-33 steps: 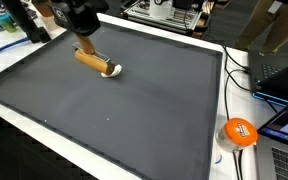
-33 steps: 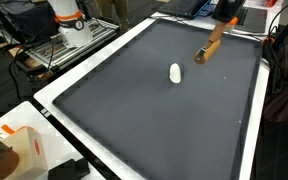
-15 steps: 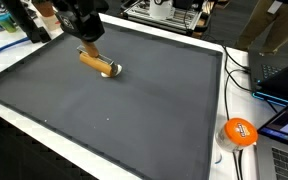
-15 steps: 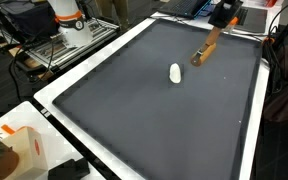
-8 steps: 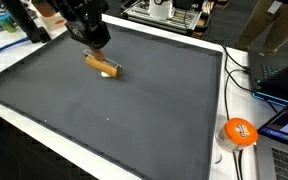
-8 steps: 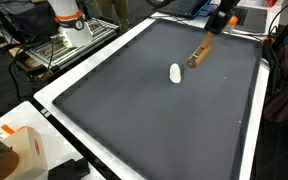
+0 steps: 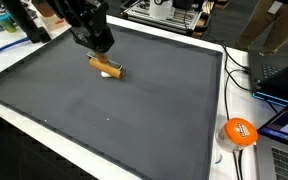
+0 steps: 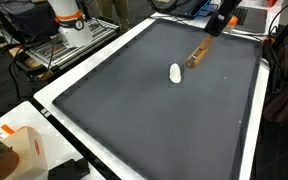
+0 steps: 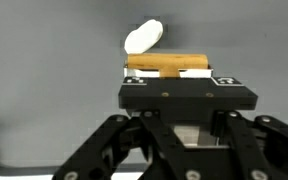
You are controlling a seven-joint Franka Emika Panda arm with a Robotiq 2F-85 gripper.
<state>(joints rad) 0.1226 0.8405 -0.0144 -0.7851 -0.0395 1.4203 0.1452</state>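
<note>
Wooden roller [image 9: 167, 64], short, round, tan, clamped in gripper [image 9: 174, 76]; fingers closed on it from both sides. In wrist view long axis runs flat across the frame, left to right. In an exterior view roller [image 8: 197, 55] slants from upper right, at gripper [image 8: 216, 28], down to lower left, low end pointing twd white lump [image 8: 175, 72]. In an exterior view roller [image 7: 107, 67] runs upper left to lower right under gripper [image 7: 97, 45]. Sits over far part of dark grey mat [image 7: 134, 115], near its back edge; can't tell if low end touches mat. White lump, smooth, egg-like, lying on mat just beside roller, apart from it; in wrist view lump [image 9: 145, 37] just past roller, tilted. Mat w/ white border [image 8: 44, 100] all round. Off mat: orange-lidded jar [image 7: 238, 131] w/ dark mark on top, writing too small to read; laptop [image 7: 284, 70] nr right edge; white box [image 8: 19, 150] w/ orange print, not legible.
</note>
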